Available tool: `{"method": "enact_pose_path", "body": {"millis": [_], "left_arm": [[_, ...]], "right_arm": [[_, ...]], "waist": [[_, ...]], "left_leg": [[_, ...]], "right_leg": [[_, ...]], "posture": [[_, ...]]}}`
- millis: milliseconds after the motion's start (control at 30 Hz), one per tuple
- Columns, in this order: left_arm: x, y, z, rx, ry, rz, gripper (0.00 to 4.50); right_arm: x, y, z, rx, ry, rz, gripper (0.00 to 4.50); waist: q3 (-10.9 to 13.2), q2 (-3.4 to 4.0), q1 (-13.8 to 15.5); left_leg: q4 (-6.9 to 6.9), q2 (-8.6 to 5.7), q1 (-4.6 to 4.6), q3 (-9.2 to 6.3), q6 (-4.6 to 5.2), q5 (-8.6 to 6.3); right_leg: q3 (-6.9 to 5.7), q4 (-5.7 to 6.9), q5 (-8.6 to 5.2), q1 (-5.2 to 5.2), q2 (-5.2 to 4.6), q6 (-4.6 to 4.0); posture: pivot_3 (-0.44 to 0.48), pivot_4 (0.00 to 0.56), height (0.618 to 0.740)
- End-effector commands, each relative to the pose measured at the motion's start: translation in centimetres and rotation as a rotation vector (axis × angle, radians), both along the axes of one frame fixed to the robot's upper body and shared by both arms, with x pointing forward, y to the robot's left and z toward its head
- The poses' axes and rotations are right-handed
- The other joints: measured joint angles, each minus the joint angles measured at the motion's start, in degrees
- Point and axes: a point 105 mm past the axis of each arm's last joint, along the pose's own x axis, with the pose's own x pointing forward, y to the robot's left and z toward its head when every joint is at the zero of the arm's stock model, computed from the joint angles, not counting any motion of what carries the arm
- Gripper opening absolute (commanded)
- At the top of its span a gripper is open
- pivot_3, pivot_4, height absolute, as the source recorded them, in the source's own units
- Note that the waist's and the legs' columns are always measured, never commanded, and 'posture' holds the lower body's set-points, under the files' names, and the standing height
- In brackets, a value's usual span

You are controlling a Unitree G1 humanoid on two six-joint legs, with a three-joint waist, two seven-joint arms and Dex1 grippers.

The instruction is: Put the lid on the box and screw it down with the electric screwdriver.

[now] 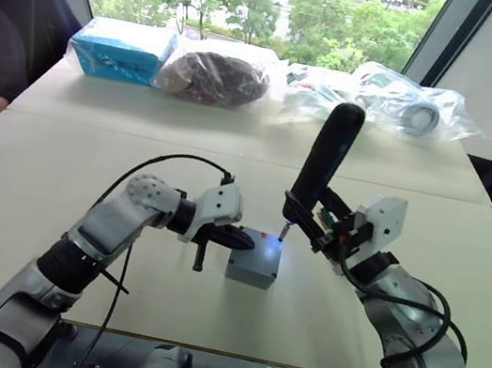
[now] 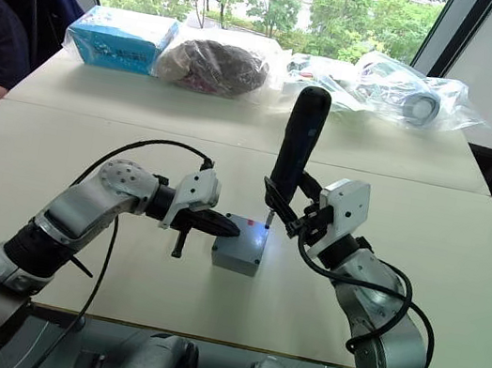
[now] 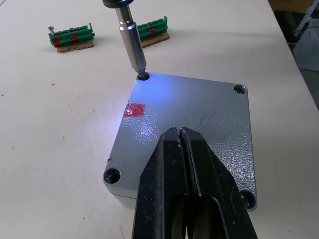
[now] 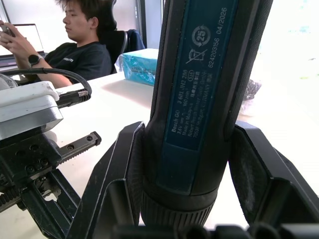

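Lid (image 3: 194, 119) and box (image 1: 252, 269) make one grey block on the table (image 1: 53, 198), the lid seated flat on top with four corner screw holes, counted in the left wrist view. The left gripper (image 3: 180, 137) has its two black fingers pressed together, tips resting on the lid's top face and clasping nothing. Just beyond those tips a small red mark sits on the lid, lit by a bluish glow. At the corner hole farthest from the left gripper the metal bit of the one electric screwdriver (image 2: 297, 145) stands in the hole. The right gripper (image 4: 192, 164) clamps the screwdriver's dark blue barrel between its two fingers, holding it nearly upright above the box.

Two green connector strips (image 3: 72, 38) lie on the table past the bit, seen from the left wrist. The head views show four bagged items along the table's far edge, among them a blue packet (image 1: 120, 51). The right wrist view takes in a seated person (image 4: 75, 45) beyond the left arm.
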Motion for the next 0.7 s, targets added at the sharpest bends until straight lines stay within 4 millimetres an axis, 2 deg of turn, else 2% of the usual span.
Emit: {"method": "enact_pose_path", "body": {"millis": [33,100,233,300,367,500,600,667,700], "left_arm": [[0.0,-0.1,-0.5,0.019,0.002,0.001,0.0],[0.0,-0.2,-0.5,0.017,-0.001,0.0,0.0],[0.0,-0.3,-0.6,0.015,0.001,0.0,0.0],[0.1,-0.3,-0.6,0.003,0.01,0.009,0.0],[0.3,-0.2,-0.3,-0.027,0.025,0.025,0.0],[1.1,-0.4,1.3,-0.101,0.009,0.06,0.0],[1.5,-0.9,4.7,-0.245,0.018,0.074,0.0],[1.3,-1.0,6.6,-0.311,0.017,0.063,0.0],[0.9,-0.9,7.3,-0.314,0.009,0.043,0.0]], "right_arm": [[0.3,-0.1,-2.2,-0.046,0.101,0.013,1.89],[0.5,-0.2,-1.0,-0.034,0.073,0.013,1.89],[1.6,-1.0,3.3,-0.014,-0.029,-0.035,1.89],[2.8,-2.3,8.0,0.026,-0.11,-0.086,1.89],[3.4,-3.4,11.6,0.046,-0.146,-0.107,1.89],[4.0,-5.5,13.7,0.036,-0.038,-0.098,1.89],[4.5,-8.0,15.4,0.071,0.004,-0.164,1.89],[5.0,-9.8,14.8,0.026,0.079,-0.238,1.89],[5.2,-11.0,12.9,-0.031,0.2,-0.27,1.89]], "waist": [[0.0,0.0,0.0],[0.0,0.0,0.0],[0.0,0.05,0.0],[0.2,0.23,-0.1],[0.4,0.56,0.0],[0.5,0.64,0.3],[0.5,0.64,-0.4],[0.6,0.63,-0.7],[0.6,0.61,-0.7]], "left_leg": [[-0.01,0.0,0.0,0.0,0.0,0.0],[-0.02,-0.01,0.0,0.0,0.0,0.0],[-0.03,-0.02,-0.04,0.02,0.01,-0.01],[-0.02,-0.02,-0.14,0.01,0.0,-0.01],[0.01,-0.07,-0.32,0.05,0.0,0.0],[-0.02,-0.19,-0.58,-0.02,-0.08,0.05],[-0.09,-0.17,-0.62,0.03,-0.07,0.04],[0.02,-0.18,-0.92,0.08,0.05,-0.01],[0.07,-0.21,-1.13,0.04,0.07,0.0]], "right_leg": [[0.0,0.0,-0.03,0.0,-0.02,-0.06],[-0.02,0.0,-0.04,-0.01,-0.06,-0.06],[-0.02,0.0,-0.03,-0.07,-0.15,-0.09],[-0.01,0.02,-0.02,-0.16,-0.23,-0.1],[-0.01,0.05,0.04,-0.36,-0.34,-0.18],[-0.19,0.03,0.09,-0.56,-0.55,-0.18],[-0.21,-0.06,0.12,-0.55,-0.5,-0.11],[-0.23,0.02,0.15,-0.84,-0.47,-0.06],[-0.25,0.08,0.17,-1.02,-0.38,-0.03]], "posture": [[0.0,0.15,0.74],[0.0,0.15,0.74],[0.0,0.15,0.74],[0.0,0.15,0.74],[0.0,0.15,0.74],[0.0,0.15,0.74],[0.0,0.15,0.74],[0.0,0.15,0.74],[0.0,0.15,0.74]]}}
